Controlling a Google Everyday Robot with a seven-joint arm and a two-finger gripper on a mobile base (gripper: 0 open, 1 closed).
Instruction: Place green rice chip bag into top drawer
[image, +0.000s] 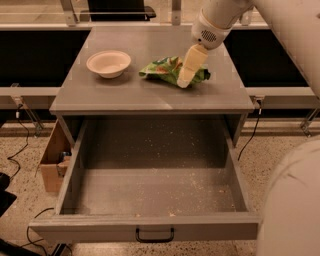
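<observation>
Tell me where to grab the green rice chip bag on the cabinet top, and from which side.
Probably from above, pinching the green rice chip bag at its crumpled, raised middle: it lies flat on the cabinet top, so its edges offer little hold. The gripper hangs over the bag's right part, and the bowl sits apart to the left.
</observation>
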